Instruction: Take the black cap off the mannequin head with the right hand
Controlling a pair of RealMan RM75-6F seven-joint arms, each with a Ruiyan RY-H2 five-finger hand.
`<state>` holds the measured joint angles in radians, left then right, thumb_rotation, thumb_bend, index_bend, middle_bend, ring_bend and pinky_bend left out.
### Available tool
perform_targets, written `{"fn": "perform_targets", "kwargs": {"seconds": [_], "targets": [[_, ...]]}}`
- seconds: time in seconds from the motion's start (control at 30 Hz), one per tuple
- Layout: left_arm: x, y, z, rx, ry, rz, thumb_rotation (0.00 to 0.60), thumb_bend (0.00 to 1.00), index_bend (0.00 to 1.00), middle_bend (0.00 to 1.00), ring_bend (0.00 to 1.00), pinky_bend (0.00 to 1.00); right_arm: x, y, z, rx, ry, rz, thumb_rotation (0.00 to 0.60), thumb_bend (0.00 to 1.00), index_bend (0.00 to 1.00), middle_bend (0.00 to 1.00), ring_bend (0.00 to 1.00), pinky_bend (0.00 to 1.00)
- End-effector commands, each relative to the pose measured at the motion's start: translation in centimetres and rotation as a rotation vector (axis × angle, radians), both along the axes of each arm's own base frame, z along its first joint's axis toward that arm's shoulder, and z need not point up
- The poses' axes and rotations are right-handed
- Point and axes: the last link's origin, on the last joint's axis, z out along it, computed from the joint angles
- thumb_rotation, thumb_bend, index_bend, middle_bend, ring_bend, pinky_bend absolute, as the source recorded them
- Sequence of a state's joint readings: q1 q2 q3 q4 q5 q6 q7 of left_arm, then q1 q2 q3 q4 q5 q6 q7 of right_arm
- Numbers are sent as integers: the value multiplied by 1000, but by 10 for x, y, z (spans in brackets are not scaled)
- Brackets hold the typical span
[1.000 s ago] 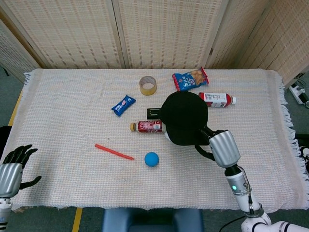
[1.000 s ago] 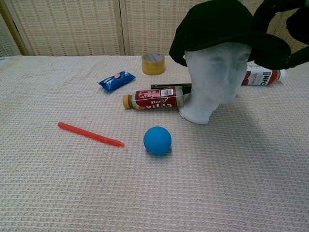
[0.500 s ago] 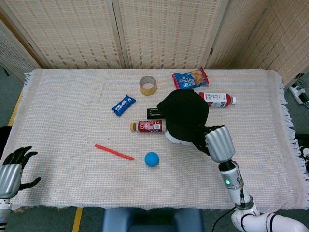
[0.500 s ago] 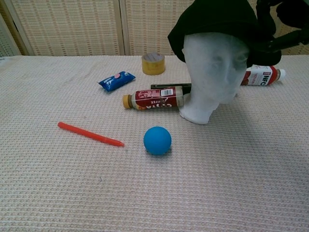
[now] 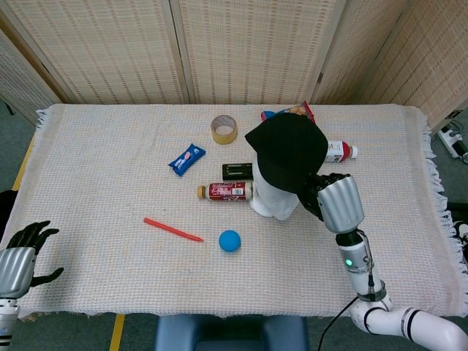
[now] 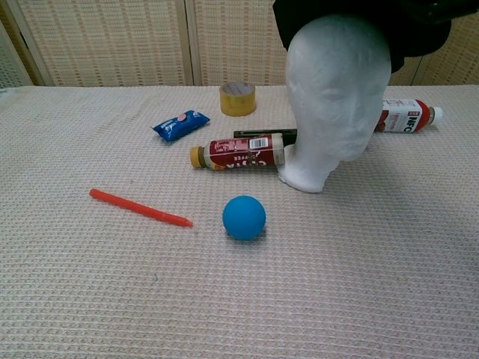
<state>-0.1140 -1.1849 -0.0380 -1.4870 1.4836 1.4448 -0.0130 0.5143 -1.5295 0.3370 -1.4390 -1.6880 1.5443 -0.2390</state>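
The fingers of the right hand (image 5: 330,199) are largely hidden under the black cap (image 5: 287,150), but they appear to grip its rim on the side toward the hand, and the cap hangs from them. The cap sits raised and tipped above the white mannequin head (image 5: 272,201), whose pale front shows bare below it, so it looks nearly free. What the coming move turns on is that the cap lies directly over the head: a lift straight up, then away toward the right arm, should clear the crown.

The chest view shows something the head view cannot: the face (image 6: 338,86) fully uncovered, with only the cap's lower edge (image 6: 359,19) crossing the top of the picture.

The left hand (image 5: 22,257) rests off the worktop's (image 5: 102,168) near-left corner, fingers spread and holding nothing (well apart from the cap).
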Motion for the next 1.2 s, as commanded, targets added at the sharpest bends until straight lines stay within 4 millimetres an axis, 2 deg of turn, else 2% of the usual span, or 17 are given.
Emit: {"fn": "perform_targets", "kwargs": {"seconds": [0.03,0.17,0.33,0.5,0.63,0.77,0.9,1.03,1.2], "targets": [[0,0,-1,-4,2,0,600,78,276,181,138,194,2,-12,11,-27,16,-7,600,539,861,750,950,1000],[1,1,-2,-6,3,-1,600,78,276,180,138,195,0,-24,27,-55,45,-29,600,538,862,750,950,1000],[3,3,-4,-13,8,-5,600,78,276,180,138,194,-18,-32,50,-101,91,-82,600,538,862,750,950,1000],[6,4,-6,-18,7,-15,600,78,276,180,138,194,-47,-27,68,-96,130,-157,600,539,863,750,950,1000],[8,4,-8,-22,6,-18,600,78,276,180,138,194,-75,-13,70,-68,175,-216,600,538,864,750,950,1000],[10,5,-9,-23,5,-24,600,78,274,180,138,194,-100,2,65,-25,210,-265,600,539,863,750,950,1000],[12,5,-9,-21,1,-30,600,79,273,180,137,193,-122,13,49,39,224,-307,600,539,864,750,950,1000],[13,5,-10,-25,4,-31,600,78,273,180,137,194,-136,15,28,88,254,-331,600,539,864,750,950,1000],[13,5,-10,-26,8,-31,600,78,272,180,137,194,-143,10,-2,145,256,-348,600,539,864,750,950,1000]]}}
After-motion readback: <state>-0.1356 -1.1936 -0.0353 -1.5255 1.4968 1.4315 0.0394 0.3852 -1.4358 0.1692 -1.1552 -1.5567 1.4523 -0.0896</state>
